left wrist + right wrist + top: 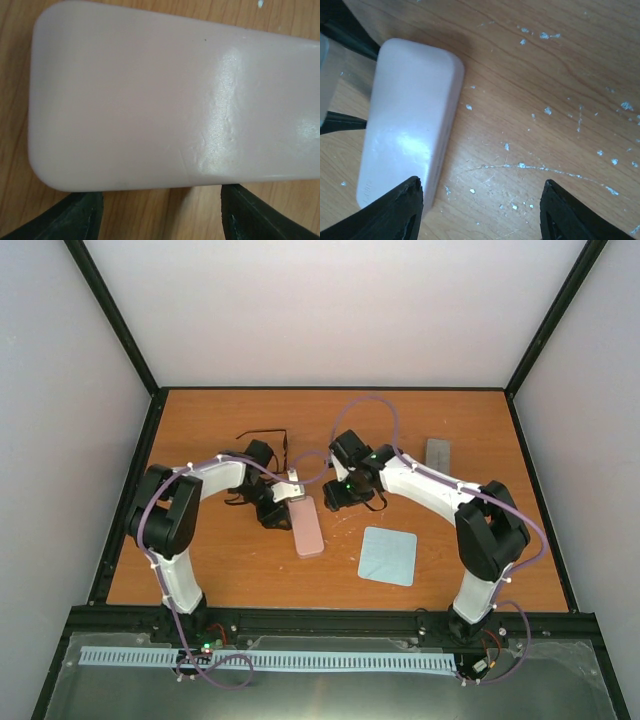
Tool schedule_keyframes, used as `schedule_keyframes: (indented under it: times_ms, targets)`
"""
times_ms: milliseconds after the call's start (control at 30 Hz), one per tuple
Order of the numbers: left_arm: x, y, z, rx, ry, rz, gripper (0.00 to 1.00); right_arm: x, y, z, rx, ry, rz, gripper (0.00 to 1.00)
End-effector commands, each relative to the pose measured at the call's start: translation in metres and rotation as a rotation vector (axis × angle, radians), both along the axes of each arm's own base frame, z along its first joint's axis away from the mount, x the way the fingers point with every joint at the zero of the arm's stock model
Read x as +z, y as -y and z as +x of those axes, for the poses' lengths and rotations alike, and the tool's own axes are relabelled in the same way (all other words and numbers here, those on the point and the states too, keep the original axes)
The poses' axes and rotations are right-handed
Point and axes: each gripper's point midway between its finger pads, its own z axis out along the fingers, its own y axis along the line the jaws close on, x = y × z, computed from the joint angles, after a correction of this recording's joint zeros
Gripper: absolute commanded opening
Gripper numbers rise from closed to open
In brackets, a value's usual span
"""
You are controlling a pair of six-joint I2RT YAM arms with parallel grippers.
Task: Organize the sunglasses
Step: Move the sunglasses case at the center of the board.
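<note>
While my left claw (160,194) hangs spread with its fingertips against the glossy pink oblong case (150,100), my right claw (481,182) stands spread beside that case over the brown wooden table (545,100). The thin black wire sunglasses (262,433) lie beyond my left claw.

Case (150,100): runs off the right edge in the left wrist view.
Sunglasses (262,434): partly behind the left arm (215,475), frame too thin to read.
Left end effector (162,215): cropped at the bottom edge of its own view.
</note>
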Motion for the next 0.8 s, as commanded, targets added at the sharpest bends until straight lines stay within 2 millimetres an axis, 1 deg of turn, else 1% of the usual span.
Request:
schedule_keyframes:
  times_ms: [0,133,333,467,567,633,700,767]
  targets:
    - [-0.007,0.024,-0.002,0.023,-0.055,-0.032,0.65,0.01,-0.004,-0.011,-0.003,0.003,0.02,0.63]
    - [-0.005,0.041,0.008,0.039,-0.066,-0.07,0.65,0.003,-0.004,-0.021,-0.003,-0.017,0.006,0.65]
    - [-0.001,0.075,0.018,0.03,-0.055,-0.12,0.65,-0.012,-0.001,-0.034,-0.018,-0.046,-0.035,0.66]
    - [0.001,0.093,0.025,0.032,-0.067,-0.163,0.66,-0.015,0.0,-0.036,-0.038,-0.046,-0.06,0.68]
    - [0.003,0.097,0.031,0.038,-0.054,-0.176,0.67,-0.017,0.002,-0.033,-0.076,-0.042,-0.078,0.71]
    - [0.005,0.097,0.036,0.049,-0.034,-0.172,0.69,-0.018,0.003,-0.03,-0.105,-0.038,-0.087,0.72]
    - [0.008,0.093,0.04,0.07,-0.003,-0.164,0.72,-0.019,0.004,-0.029,-0.131,-0.042,-0.093,0.72]
    - [0.015,0.084,0.048,0.108,0.033,-0.173,0.75,-0.017,0.007,-0.027,-0.161,-0.034,-0.092,0.73]
